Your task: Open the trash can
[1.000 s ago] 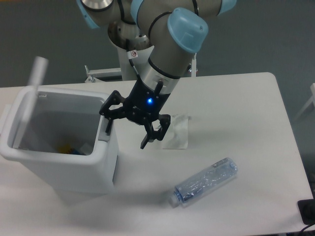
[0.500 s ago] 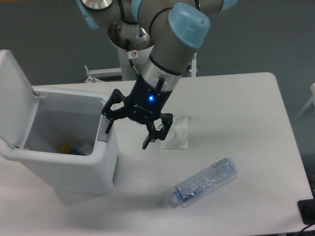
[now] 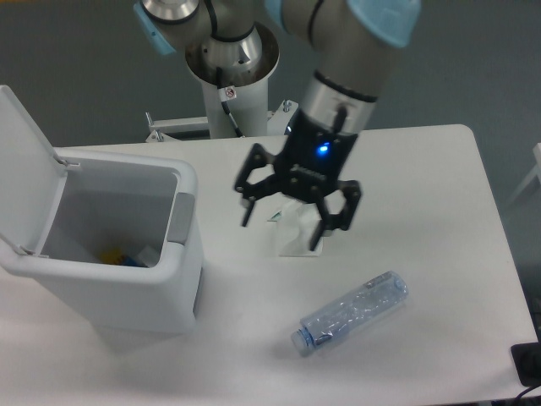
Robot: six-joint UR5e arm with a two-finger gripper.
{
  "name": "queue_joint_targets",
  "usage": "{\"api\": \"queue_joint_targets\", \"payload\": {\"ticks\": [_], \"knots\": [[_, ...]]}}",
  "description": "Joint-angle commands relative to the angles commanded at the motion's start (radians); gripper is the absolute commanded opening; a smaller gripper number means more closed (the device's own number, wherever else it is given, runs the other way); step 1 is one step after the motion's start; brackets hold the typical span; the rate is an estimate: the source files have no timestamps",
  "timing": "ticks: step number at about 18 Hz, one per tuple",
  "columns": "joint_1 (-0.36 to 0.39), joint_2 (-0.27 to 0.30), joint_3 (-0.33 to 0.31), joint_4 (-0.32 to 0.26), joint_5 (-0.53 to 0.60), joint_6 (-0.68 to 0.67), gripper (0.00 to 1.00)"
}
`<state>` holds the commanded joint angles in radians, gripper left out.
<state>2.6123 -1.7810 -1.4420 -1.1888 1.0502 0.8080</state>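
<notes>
White tabletop (image 3: 423, 186) carries everything. Biggest on it is the trash can (image 3: 127, 292), off to one side of the jaws (image 3: 281, 228) and apart from them, its lid (image 3: 24, 161) standing up and the grey latch tab (image 3: 180, 222) on the rim facing them. Something small, maybe yellow and blue, lies inside. Those jaws hang spread wide, holding nothing, over a pale packet (image 3: 297, 230). Nearer the camera lies a clear bottle (image 3: 351, 312).

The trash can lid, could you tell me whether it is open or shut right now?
Open. The lid stands raised at the left of the trash can, and the inside shows.
</notes>
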Motion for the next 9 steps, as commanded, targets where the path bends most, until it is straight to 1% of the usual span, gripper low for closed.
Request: {"api": "queue_joint_targets", "payload": {"ticks": [2, 5, 8, 9], "knots": [[-0.001, -0.002, 0.006, -0.005, 0.138, 0.075, 1.00], [0.006, -0.015, 0.002, -0.008, 0.211, 0.147, 1.00], [0.054, -0.051, -0.003, -0.017, 0.310, 0.236, 1.00], [0.067, -0.064, 0.005, -0.020, 0.348, 0.269, 1.00]]}}
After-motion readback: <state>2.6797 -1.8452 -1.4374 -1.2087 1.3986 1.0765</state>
